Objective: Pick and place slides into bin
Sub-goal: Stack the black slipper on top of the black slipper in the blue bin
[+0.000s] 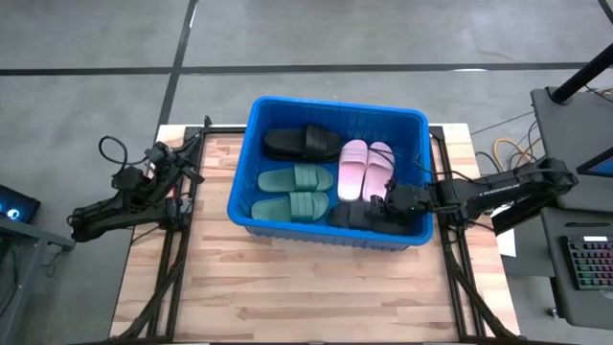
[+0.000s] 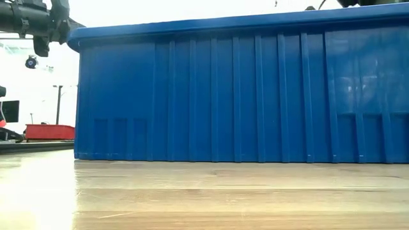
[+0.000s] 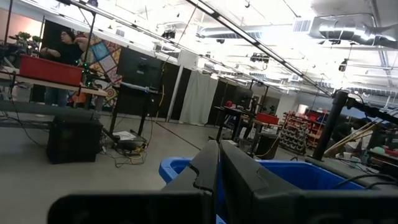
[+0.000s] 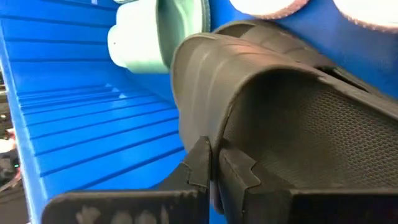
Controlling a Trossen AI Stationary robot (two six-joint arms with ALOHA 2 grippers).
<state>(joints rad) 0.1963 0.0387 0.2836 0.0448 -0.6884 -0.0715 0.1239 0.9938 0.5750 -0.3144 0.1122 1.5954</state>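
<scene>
A: From desk level you see only the bin point(image 2: 243, 89) wall; the slides inside are hidden. In the right wrist view the fingertips point(image 4: 205, 163) hide the contact point.

B: Your right tool point(image 1: 391, 203) reaches over the bin's right rim, clenched on the strap of a black slide point(image 1: 359, 214). Pink slides point(image 1: 365, 169) lie just beyond it, green slides point(image 1: 292, 191) to its far side.

A: Left tool point(image 1: 188, 175)?

B: Clenched on nothing, arm folded high outside the bin.
</scene>
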